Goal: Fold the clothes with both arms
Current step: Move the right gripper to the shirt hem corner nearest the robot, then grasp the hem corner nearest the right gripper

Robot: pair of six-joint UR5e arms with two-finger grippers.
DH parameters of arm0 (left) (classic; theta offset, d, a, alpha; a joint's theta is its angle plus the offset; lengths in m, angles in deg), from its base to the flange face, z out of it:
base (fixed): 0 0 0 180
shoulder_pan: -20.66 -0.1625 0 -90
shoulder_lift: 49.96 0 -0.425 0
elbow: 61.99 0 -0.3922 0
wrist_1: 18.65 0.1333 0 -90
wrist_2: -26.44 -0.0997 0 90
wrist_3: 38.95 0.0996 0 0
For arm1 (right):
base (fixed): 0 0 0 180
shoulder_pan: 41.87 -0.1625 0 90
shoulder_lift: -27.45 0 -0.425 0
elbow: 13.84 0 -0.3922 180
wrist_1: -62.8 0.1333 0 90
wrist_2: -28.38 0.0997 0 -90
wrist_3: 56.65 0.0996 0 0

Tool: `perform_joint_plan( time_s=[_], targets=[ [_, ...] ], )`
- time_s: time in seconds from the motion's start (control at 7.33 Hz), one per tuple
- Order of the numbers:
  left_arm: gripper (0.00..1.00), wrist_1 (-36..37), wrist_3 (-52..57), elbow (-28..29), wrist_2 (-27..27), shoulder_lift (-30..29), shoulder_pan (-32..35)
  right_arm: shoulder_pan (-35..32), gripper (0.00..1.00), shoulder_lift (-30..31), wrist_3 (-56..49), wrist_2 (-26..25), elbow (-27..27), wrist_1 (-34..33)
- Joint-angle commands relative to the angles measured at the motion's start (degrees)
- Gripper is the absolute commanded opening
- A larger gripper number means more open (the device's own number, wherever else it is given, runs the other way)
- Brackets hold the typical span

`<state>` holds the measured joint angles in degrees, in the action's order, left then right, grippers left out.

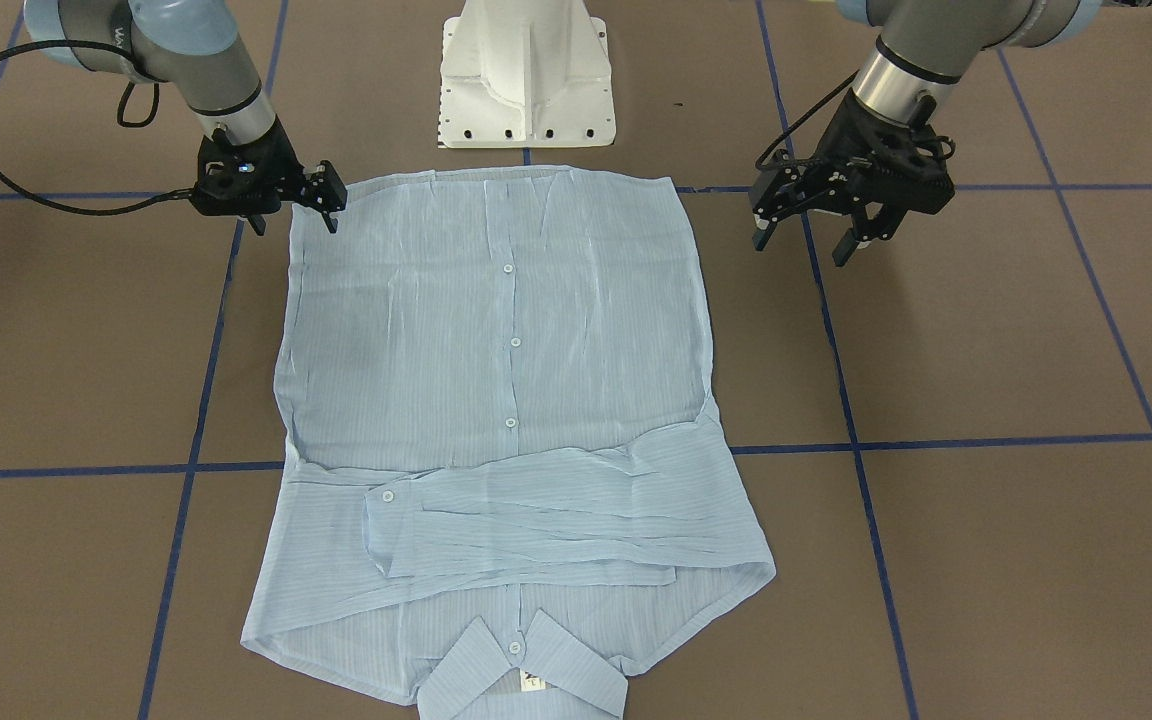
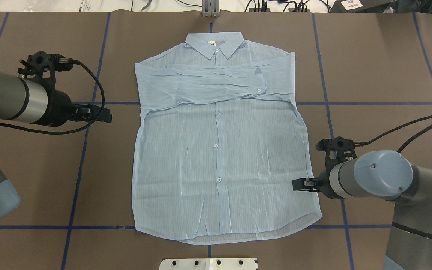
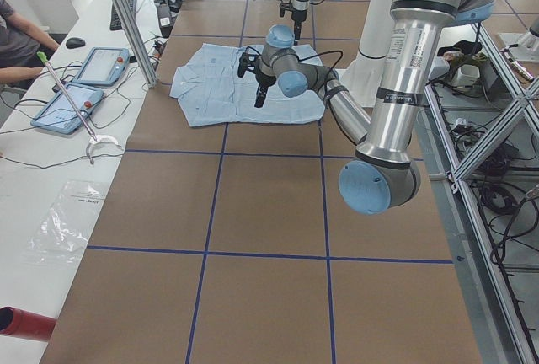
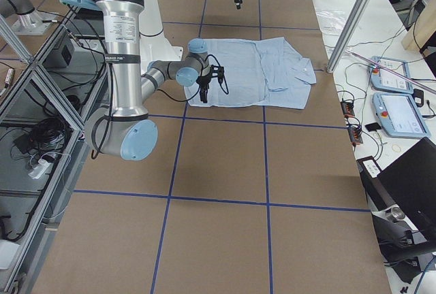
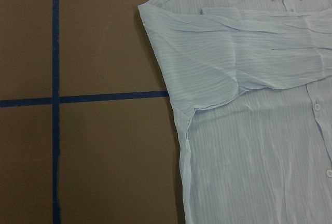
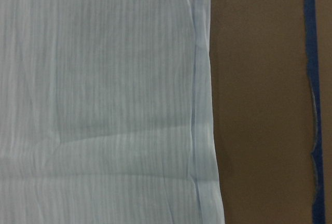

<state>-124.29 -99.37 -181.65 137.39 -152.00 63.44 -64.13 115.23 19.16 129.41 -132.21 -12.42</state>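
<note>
The light blue striped shirt (image 2: 219, 157) lies flat on the brown table, buttons up. Its collar (image 2: 215, 43) is at the far side and its sleeves (image 2: 216, 84) are folded across the chest. My left gripper (image 1: 802, 245) hangs open over bare table, well off the shirt's (image 1: 496, 330) side edge. My right gripper (image 1: 296, 222) is open at the opposite edge, close to the hem corner, and holds nothing. The left wrist view shows the shirt's (image 5: 249, 130) shoulder and folded sleeve. The right wrist view shows the shirt's (image 6: 104, 99) straight side edge. No fingers show in either wrist view.
The white pedestal base (image 1: 526, 80) stands just behind the hem. Blue tape lines (image 2: 216, 103) cross the brown cover. A side bench with tablets (image 3: 80, 86) and a seated person's arm (image 3: 21, 73) runs along the far edge, past an aluminium post (image 3: 126, 18).
</note>
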Motion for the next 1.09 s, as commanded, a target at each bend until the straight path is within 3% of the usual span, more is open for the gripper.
perform_joint_plan(
  time_s=[0.0,0.41,0.95],
  targets=[
    [1.00,0.00,0.03,0.04,-0.03,-0.26,-0.07,0.72,0.98,1.07,0.40,1.34,0.50,-0.01],
    [1.00,0.08,0.12,0.13,-0.03,-0.35,-0.07,0.81,0.92,0.99,0.22,4.17,3.14,-0.01],
    [1.00,0.08,0.47,0.22,-0.30,-0.35,-0.07,0.81,0.60,0.99,0.31,5.93,3.23,-0.01]
  ],
)
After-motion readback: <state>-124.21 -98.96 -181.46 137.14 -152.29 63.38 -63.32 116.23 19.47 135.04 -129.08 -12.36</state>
